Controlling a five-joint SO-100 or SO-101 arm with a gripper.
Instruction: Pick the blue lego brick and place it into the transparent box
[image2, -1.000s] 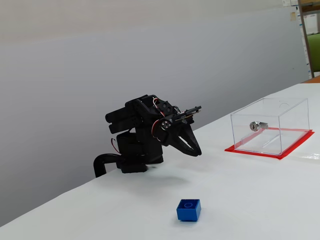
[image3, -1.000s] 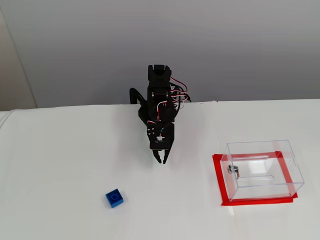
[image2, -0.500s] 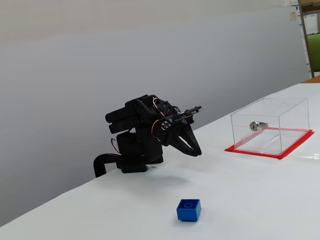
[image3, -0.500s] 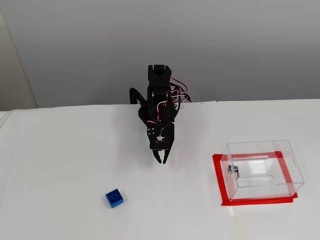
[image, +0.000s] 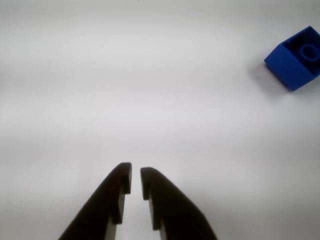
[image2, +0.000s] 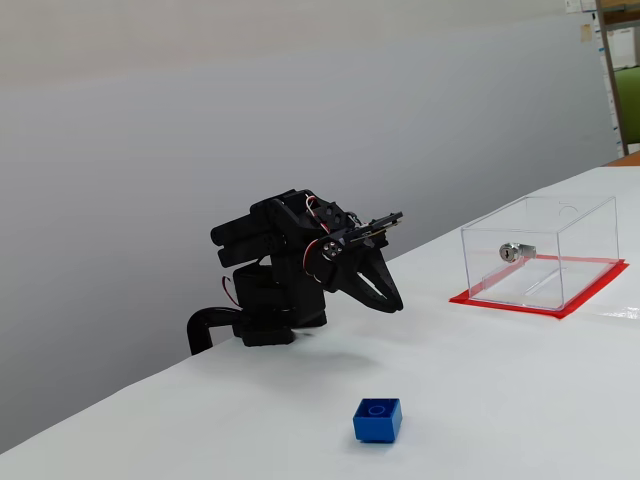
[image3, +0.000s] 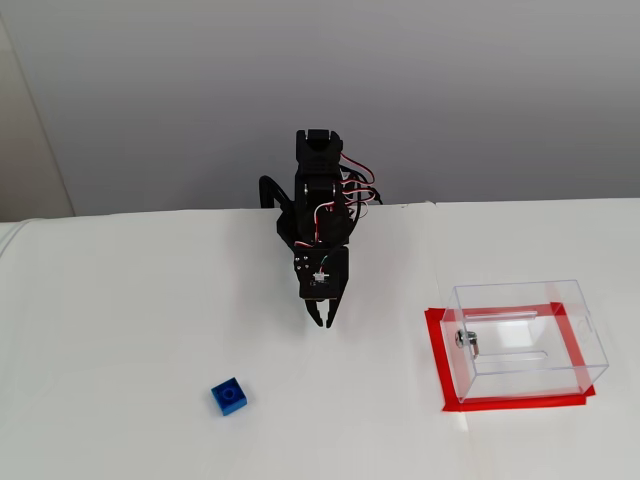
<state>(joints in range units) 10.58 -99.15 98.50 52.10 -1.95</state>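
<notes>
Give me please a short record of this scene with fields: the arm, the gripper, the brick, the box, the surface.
arm: folded low at the table's far edge, nothing held
gripper: fingertips nearly together, a thin gap between them, above bare table
blue lego brick: lies on the table, hollow side up, apart from the gripper; at the upper right edge of the wrist view
transparent box: stands on a red base, empty of the brick, silver lock on one wall
table: white
task state: brick not yet picked

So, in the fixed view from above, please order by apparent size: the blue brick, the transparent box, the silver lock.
1. transparent box
2. blue brick
3. silver lock, looks somewhat smaller than the brick
</notes>
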